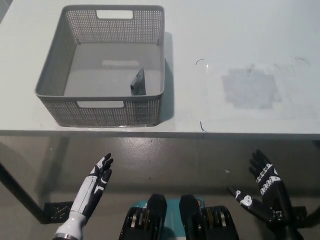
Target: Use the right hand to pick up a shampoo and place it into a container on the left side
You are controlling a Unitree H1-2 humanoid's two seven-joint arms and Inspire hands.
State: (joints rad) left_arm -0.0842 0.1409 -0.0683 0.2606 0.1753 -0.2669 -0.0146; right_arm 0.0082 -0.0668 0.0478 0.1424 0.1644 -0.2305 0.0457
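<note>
I see the dark shampoo (137,82) standing in the grey basket (55,80) on the desk (240,40), up-left of my right hand (265,197); its fingers are spread, holding nothing. My left hand (95,185), open, hangs nearer.

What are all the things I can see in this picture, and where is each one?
Table: one, white, across the top half.
Basket: one, grey mesh, on the table's left part.
Dark object: one, blackish, inside the basket near its front right; too small to identify.
Grey patch: one, on the table's right part.
Left hand: one, white, open, lower left, below the table edge.
Right hand: one, black, open, lower right, holding nothing.
</note>
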